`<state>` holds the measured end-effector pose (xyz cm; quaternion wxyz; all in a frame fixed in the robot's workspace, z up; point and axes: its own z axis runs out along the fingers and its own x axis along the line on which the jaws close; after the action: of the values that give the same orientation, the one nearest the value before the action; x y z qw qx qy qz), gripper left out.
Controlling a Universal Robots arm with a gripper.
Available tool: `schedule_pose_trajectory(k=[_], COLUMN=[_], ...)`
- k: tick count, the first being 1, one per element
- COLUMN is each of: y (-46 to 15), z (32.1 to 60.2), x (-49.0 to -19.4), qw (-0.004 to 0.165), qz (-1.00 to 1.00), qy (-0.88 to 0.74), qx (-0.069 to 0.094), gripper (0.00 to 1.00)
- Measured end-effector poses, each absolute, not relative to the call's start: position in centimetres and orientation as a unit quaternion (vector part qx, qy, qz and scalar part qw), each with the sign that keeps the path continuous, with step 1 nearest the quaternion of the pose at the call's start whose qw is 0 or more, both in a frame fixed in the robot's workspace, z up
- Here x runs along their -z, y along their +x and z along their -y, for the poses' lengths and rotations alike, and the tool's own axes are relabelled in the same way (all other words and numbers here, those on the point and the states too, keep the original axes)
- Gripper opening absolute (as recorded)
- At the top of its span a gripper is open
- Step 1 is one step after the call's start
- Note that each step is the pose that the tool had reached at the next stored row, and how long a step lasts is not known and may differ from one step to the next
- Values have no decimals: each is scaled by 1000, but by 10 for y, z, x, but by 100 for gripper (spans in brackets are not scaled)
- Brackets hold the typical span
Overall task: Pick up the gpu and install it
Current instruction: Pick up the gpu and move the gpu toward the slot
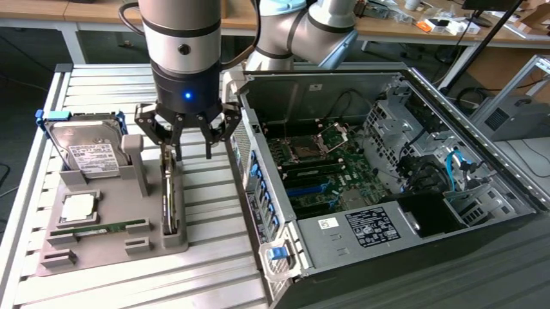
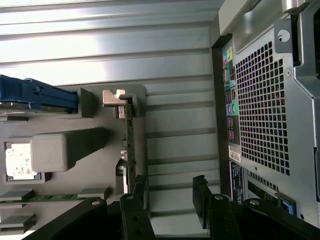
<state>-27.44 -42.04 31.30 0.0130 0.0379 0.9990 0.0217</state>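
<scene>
The gpu [image 1: 170,199] stands on edge in a slot of the grey holder [image 1: 129,248] on the slatted table. It is a thin dark card with a pale metal bracket [image 2: 114,97] at one end. My gripper [image 1: 194,153] hangs open just above the card's far end, with nothing between its fingers. In the wrist view the gpu [image 2: 129,140] runs edge-on toward one finger [image 2: 137,195] of the gripper [image 2: 169,197]. The other finger hangs over bare table slats. The open computer case [image 1: 481,161] lies at the exterior view's right, with its motherboard [image 1: 318,174] exposed.
The holder also carries a silver hard drive [image 1: 86,151] with blue rails, a green memory stick [image 1: 103,228] and a small square chip [image 1: 77,206]. A grey post [image 1: 135,161] rises beside the card. The case's rear wall [image 2: 265,100] stands close by.
</scene>
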Motion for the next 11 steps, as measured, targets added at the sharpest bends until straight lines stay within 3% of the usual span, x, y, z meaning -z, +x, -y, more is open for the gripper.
schedule_pose_trajectory(k=[11], y=[-274], z=[421], x=[-308], qw=[13], qz=[-999], qy=[38], qx=[-22], gripper=[50])
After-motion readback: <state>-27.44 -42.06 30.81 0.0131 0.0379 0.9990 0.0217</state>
